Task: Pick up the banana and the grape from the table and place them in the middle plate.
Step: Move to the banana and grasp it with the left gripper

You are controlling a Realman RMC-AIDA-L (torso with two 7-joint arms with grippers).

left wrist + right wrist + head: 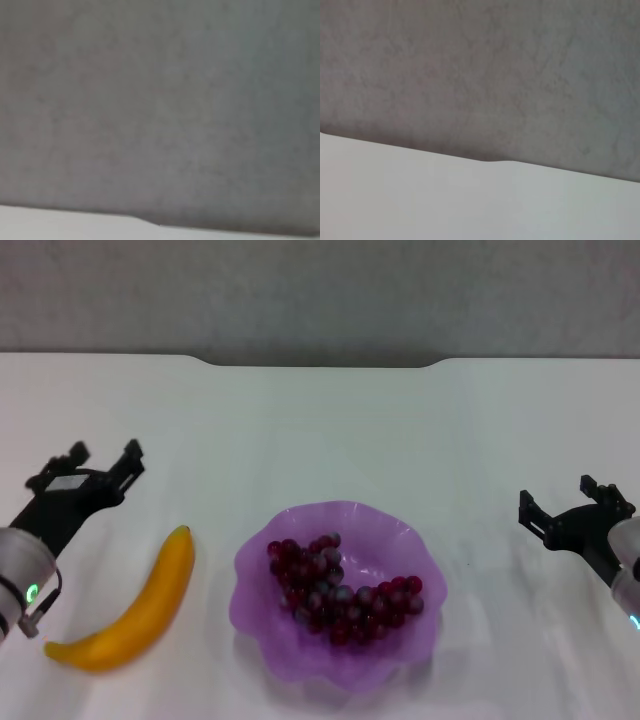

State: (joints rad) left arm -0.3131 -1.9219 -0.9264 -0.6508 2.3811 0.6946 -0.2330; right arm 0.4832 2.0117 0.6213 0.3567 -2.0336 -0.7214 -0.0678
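Note:
The yellow-orange banana (135, 612) lies on the white table (330, 430) at the left, next to the purple plate (385, 665). The bunch of dark red grapes (335, 590) lies inside the plate. My left gripper (100, 462) is open and empty, above the table, beyond and to the left of the banana. My right gripper (565, 502) is open and empty at the right, well apart from the plate. Both wrist views show only the grey wall and the table's far edge (490, 161).
The table's far edge has a shallow notch (320, 362) at the middle, with a grey wall (320, 290) behind it. Bare tabletop lies behind the plate and to its right.

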